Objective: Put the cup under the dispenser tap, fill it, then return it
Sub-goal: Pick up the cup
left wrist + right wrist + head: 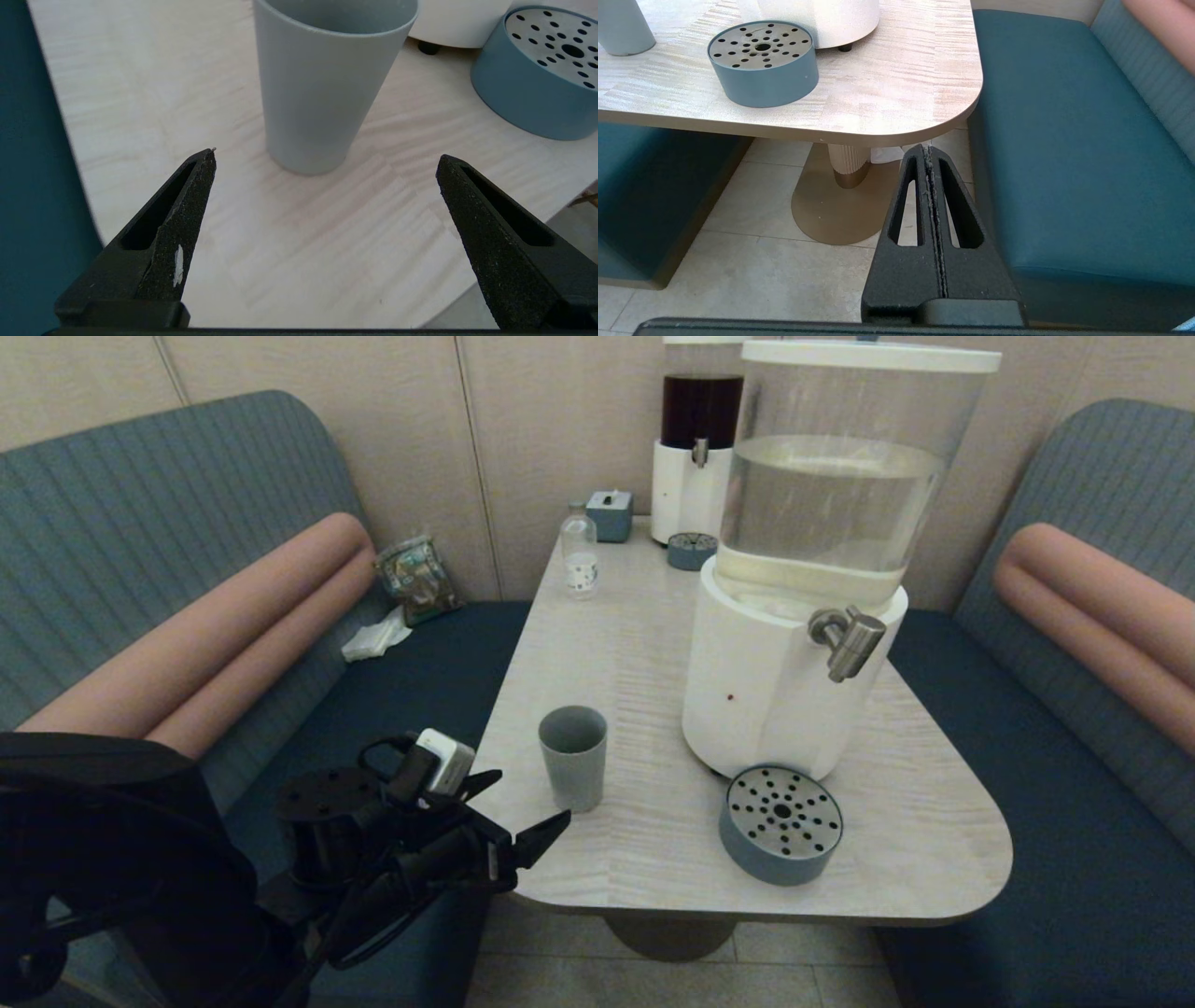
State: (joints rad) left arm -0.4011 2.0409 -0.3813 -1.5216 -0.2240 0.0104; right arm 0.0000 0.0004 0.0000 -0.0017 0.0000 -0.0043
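The cup is a plain matte grey-blue plastic tumbler, tapered, no handle, standing upright and empty on the pale wood-grain table, over toward the table's left edge at roughly 8 o'clock from the big dispenser. That dispenser has a smooth white rounded base and a clear cylinder tank about half full of clear liquid, with a white lid on top. The dispenser tap is a stubby brushed-steel spigot with a cylindrical nozzle pointing down, sticking off the front of the white base, and only the drip tray sits under it. The round drip tray, grey-blue wall with a perforated metal top, sits on the table at about 6 o'clock from the dispenser, just beside its base, and well to the right of the cup. The left gripper is at the table's near-left edge, at about 7 o'clock from the cup, close but not touching; its rough black wedge-shaped fingers are spread wide with the cup straight ahead between them. The right gripper hangs low off the table's near-right corner, above the tiled floor beside the teal bench seat, its two slotted black fingers pressed together on nothing.
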